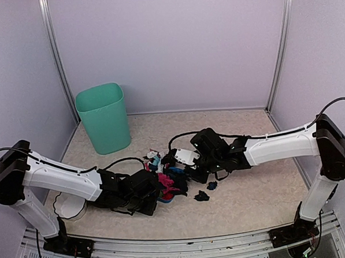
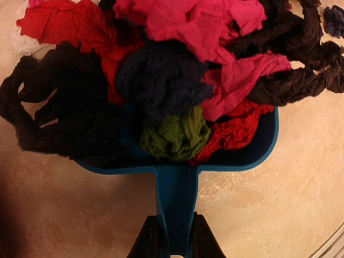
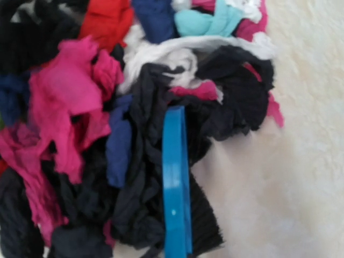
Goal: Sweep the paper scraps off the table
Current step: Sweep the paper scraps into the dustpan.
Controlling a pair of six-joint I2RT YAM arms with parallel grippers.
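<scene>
At the frame's centre the left gripper (image 2: pixel 174 239) clamps the handle of the blue dustpan (image 2: pixel 177 180), which is heaped with paper scraps (image 2: pixel 177 64) that spill onto the table (image 2: pixel 279 204), while the right gripper (image 1: pixel 175 163), closed on a blue brush (image 3: pixel 176 188), is at the pile's right side.

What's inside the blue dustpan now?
The dustpan holds a heap of crumpled paper scraps: red, pink, green, navy, black, spilling over its front edge. Its floor is covered, so anything beneath is hidden.

No words, labels, brands, numbers or signs can be read anywhere in the top view or either wrist view.
</scene>
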